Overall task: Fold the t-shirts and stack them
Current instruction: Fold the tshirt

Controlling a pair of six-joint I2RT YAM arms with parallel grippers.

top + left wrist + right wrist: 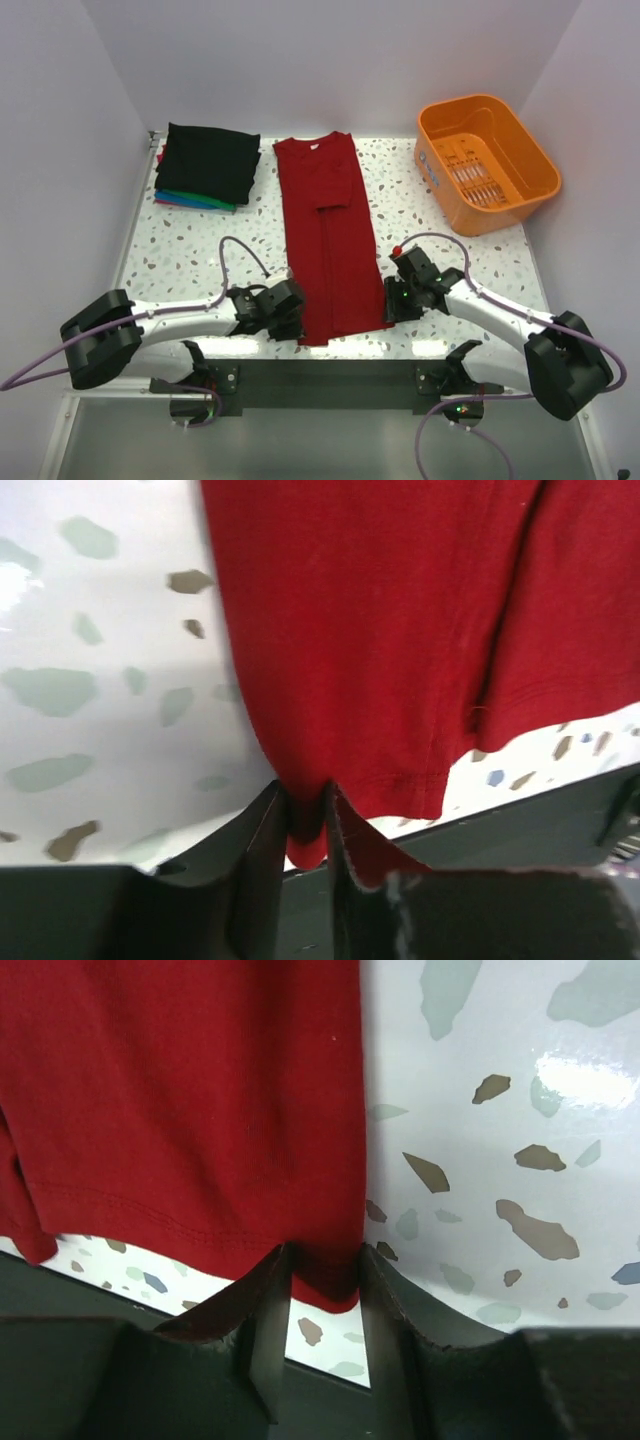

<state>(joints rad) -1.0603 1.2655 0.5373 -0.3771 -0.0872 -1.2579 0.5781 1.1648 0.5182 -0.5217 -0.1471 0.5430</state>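
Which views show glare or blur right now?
Top external: sharp, even light, table glary along the near edge. Left wrist: soft throughout, red t-shirt weave smeared, glare far left. Right wrist: crisper, hem stitching readable, glare patch upper right.

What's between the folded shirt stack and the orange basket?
Top external view: the dark red t-shirt lies between the stack and the basket.

left gripper (303,792) pinching, right gripper (325,1255) pinching
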